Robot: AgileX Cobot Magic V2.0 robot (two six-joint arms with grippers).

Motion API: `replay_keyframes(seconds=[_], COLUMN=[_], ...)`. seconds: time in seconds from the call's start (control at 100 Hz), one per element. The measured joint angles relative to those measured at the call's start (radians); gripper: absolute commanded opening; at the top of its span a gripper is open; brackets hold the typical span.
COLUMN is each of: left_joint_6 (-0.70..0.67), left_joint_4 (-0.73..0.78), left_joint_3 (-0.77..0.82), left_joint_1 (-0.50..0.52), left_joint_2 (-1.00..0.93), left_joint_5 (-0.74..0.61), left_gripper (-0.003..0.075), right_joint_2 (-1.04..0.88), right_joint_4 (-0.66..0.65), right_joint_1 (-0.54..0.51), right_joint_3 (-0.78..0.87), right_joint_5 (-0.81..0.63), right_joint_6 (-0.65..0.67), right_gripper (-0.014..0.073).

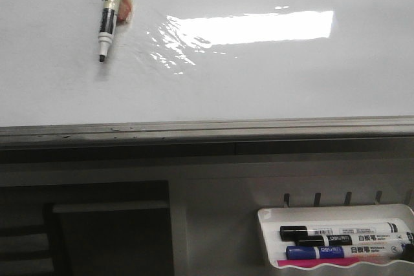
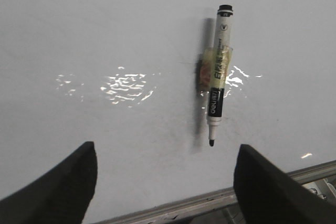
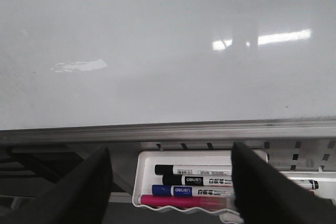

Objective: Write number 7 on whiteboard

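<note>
The whiteboard [image 1: 259,88] fills the upper front view, glossy white with a bright glare, and no number 7 shows on it. An uncapped black marker [image 1: 107,21] is fixed to the board with yellowish tape, tip pointing down. The left wrist view shows the same marker [image 2: 218,85] a little beyond my open left gripper [image 2: 165,182], nothing between its fingers. My right gripper [image 3: 170,182] is open too, facing the marker tray [image 3: 144,182] below the whiteboard [image 3: 157,51]. Neither gripper appears in the front view.
A grey metal rail [image 1: 207,130] runs along the board's bottom edge. Below it at the right hangs a white marker tray [image 1: 268,237] holding two black markers, a blue one [image 1: 336,251] and a pink one. Dark framework sits at lower left.
</note>
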Motion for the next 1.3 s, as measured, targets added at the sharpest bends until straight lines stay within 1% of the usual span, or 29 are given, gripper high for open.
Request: replay_keyframes(seconds=[0.08,0.18,0.29,0.36,0.48,0.68,0.92,0.97,1.01,1.02,1.03,1.06,1.07,1.11,1.13,1.16,1.19,1.2,1.3], left_joint_6=[0.0,0.0,0.0,0.0,0.0,0.0,0.001,0.002,0.002,0.002,0.003,0.005,0.005,0.005,0.005,0.005,0.005,0.005,0.005], left_joint_4=[-0.004,-0.008,-0.013,-0.013,-0.015,-0.004,0.037,0.044,0.051,0.053,0.053,0.061,0.063,0.073,0.078,0.087,0.097,0.102,0.128], left_joint_3=[0.0,0.0,-0.006,-0.022,-0.073,-0.173,-0.254,-0.263,-0.266,-0.267,-0.267,-0.268,-0.27,-0.27,-0.27,-0.27,-0.27,-0.27,-0.272], left_joint_1=[-0.056,-0.128,-0.182,-0.204,-0.217,-0.219,-0.231,-0.231,-0.231,-0.231,-0.231,-0.231,-0.231,-0.231,-0.231,-0.231,-0.231,-0.231,-0.231], left_joint_2=[0.064,0.15,0.253,0.315,0.42,0.577,0.663,0.67,0.672,0.674,0.674,0.674,0.674,0.676,0.678,0.68,0.681,0.681,0.681], left_joint_5=[-0.085,-0.194,-0.303,-0.34,-0.366,-0.374,-0.394,-0.394,-0.398,-0.398,-0.398,-0.399,-0.401,-0.4,-0.4,-0.398,-0.395,-0.391,-0.374], left_gripper=[0.0453,0.0445,0.044,0.044,0.044,0.044,0.0435,0.0398,0.0325,0.0325,0.0286,0.0244,0.0216,0.0145,0.009,0.005,-0.0011,-0.002,-0.002], right_joint_2=[0.0,0.0,0.0,0.0,0.0,0.0,0.0,0.0,0.0,0.0,0.0,0.0,0.0,0.0,0.0,0.0,0.0,0.0,0.0], right_joint_4=[0.004,0.009,0.009,0.009,0.01,0.01,0.011,0.011,0.011,0.011,0.011,0.011,0.011,0.011,0.011,0.011,0.011,0.011,0.011], right_joint_1=[0.0,0.0,0.0,0.0,0.0,0.0,0.0,0.0,0.0,0.0,0.0,0.0,0.0,0.0,0.0,0.0,0.0,0.0,0.0], right_joint_3=[0.0,-0.002,-0.002,-0.002,-0.002,-0.002,-0.002,-0.002,-0.002,-0.002,-0.002,-0.002,-0.002,-0.002,-0.002,-0.002,-0.002,-0.002,-0.002], right_joint_5=[-0.002,-0.002,-0.002,-0.002,-0.002,-0.002,-0.002,-0.002,-0.002,-0.002,-0.002,-0.002,-0.002,-0.002,-0.002,-0.002,-0.002,-0.002,-0.002], right_joint_6=[0.0,0.0,0.0,0.0,0.0,0.0,0.0,0.0,0.0,0.0,0.0,0.0,0.0,0.0,0.0,0.0,0.0,0.0,0.0], right_gripper=[0.0435,0.0435,0.0435,0.0435,0.0435,0.0435,0.0435,0.0435,0.0435,0.0435,0.0435,0.0435,0.0435,0.0435,0.0435,0.0435,0.0435,0.0435,0.0435])
